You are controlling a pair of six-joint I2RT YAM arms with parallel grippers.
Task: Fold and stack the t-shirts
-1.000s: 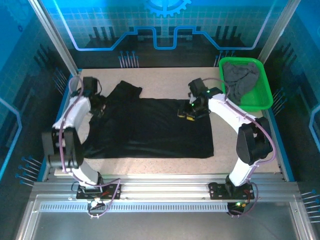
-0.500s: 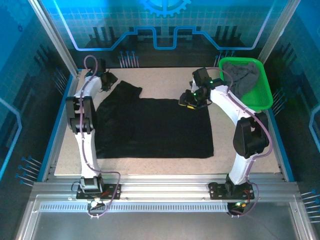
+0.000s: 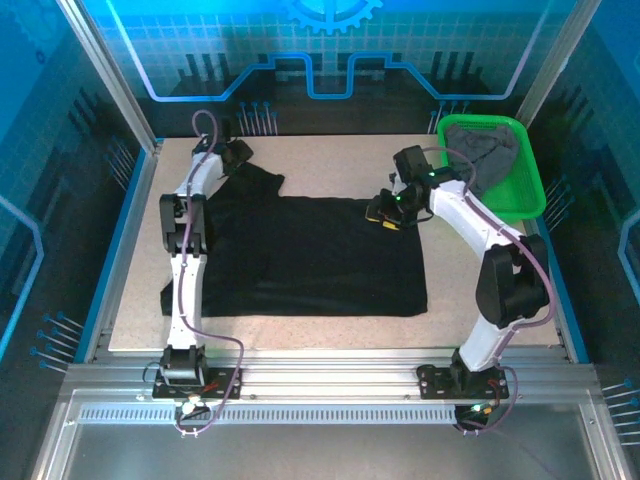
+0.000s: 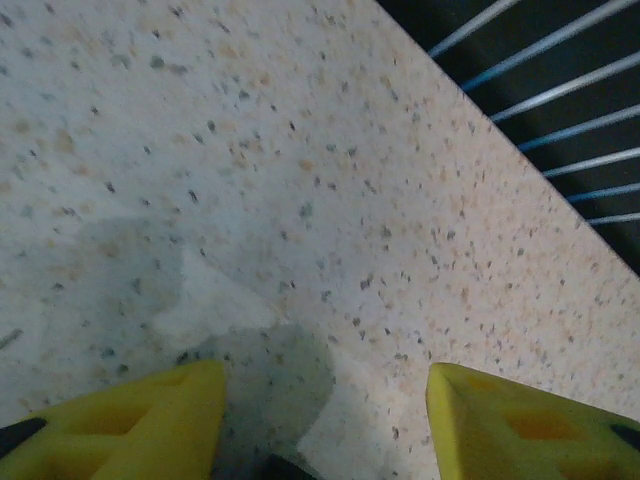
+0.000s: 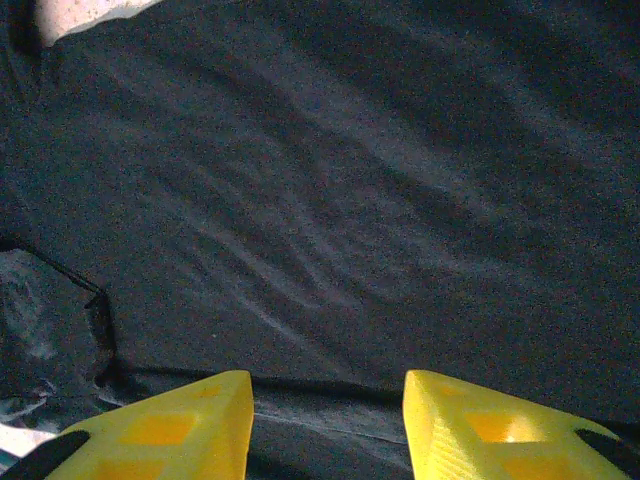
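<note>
A black t-shirt (image 3: 310, 255) lies spread flat across the middle of the table, one sleeve (image 3: 257, 178) pointing to the back left. My left gripper (image 3: 237, 153) is stretched to the far back left, just past that sleeve. In the left wrist view the left gripper (image 4: 325, 400) is open over bare speckled table with nothing between its fingers. My right gripper (image 3: 385, 212) sits at the shirt's back right corner. In the right wrist view the right gripper (image 5: 328, 400) has its fingers apart over the black t-shirt (image 5: 330, 180), a hem running between them. A dark grey t-shirt (image 3: 482, 155) lies crumpled in the basket.
The green mesh basket (image 3: 512, 212) stands at the back right corner. Bare table (image 3: 330, 160) runs behind the shirt, and more along the front. The table's back edge (image 4: 480, 90) lies close beyond the left fingers, with a dark, striped wall past it.
The left arm has reached out from the shirt's left side to the far back left corner, and its jaws have widened. The right gripper has shifted slightly back and right.
</note>
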